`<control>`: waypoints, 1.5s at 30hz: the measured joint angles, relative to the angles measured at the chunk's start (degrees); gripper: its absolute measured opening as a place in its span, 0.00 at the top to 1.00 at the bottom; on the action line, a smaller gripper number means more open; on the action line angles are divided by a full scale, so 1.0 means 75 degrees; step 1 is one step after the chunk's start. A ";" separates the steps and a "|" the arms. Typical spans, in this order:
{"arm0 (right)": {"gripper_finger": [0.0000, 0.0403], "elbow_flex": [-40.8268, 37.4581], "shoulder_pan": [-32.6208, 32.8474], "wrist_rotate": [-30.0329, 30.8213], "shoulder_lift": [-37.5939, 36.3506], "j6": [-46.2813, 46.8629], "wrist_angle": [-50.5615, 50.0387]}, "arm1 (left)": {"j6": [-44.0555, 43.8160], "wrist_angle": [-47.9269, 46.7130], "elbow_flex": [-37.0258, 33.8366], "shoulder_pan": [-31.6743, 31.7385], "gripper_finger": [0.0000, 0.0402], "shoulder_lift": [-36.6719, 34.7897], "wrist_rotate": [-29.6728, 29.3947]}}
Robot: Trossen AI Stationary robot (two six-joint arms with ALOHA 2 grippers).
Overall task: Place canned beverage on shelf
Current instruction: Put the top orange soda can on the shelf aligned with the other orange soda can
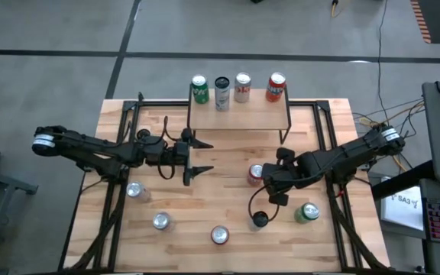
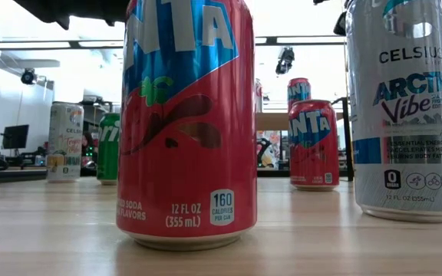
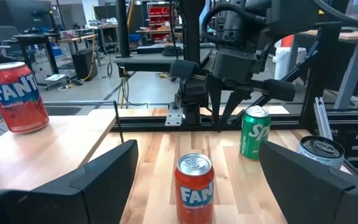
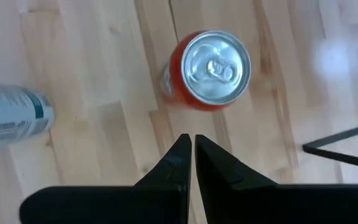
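The shelf [image 1: 239, 114] stands at the table's far middle with several cans upright on its top, among them a red Fanta can [image 1: 276, 87]. Another red Fanta can [image 1: 256, 174] stands upright on the tabletop right of centre. My right gripper [image 1: 270, 182] hangs shut just above and beside it, slanting down; in its wrist view the shut fingertips [image 4: 191, 149] stand clear of the can's silver top [image 4: 215, 67]. My left gripper [image 1: 198, 157] is held level and open left of centre, facing that can [image 3: 194, 186] from a distance.
Loose cans stand on the table: a green Sprite [image 1: 306, 213], a dark-topped can [image 1: 260, 219], and silver-topped ones [image 1: 219, 234], [image 1: 160, 221], [image 1: 134, 190]. A Celsius can [image 4: 11, 121] stands near the red can. The shelf's black leg [image 4: 340, 146] is close by.
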 joint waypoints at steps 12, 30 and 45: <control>0.96 -0.0003 0.0000 0.0395 0.0000 -0.0198 0.0632 | 0.0000 0.0000 0.0000 0.0000 0.20 0.0000 0.0003; 0.35 -0.0003 -0.0009 0.1538 0.0004 -0.0001 0.0797 | 0.0020 0.0000 0.0000 0.0000 0.20 0.0003 0.0008; 0.23 -0.0425 -0.0006 0.1679 0.0006 -0.0314 0.0967 | 0.0026 0.0000 0.0000 0.0000 0.20 0.0003 0.0012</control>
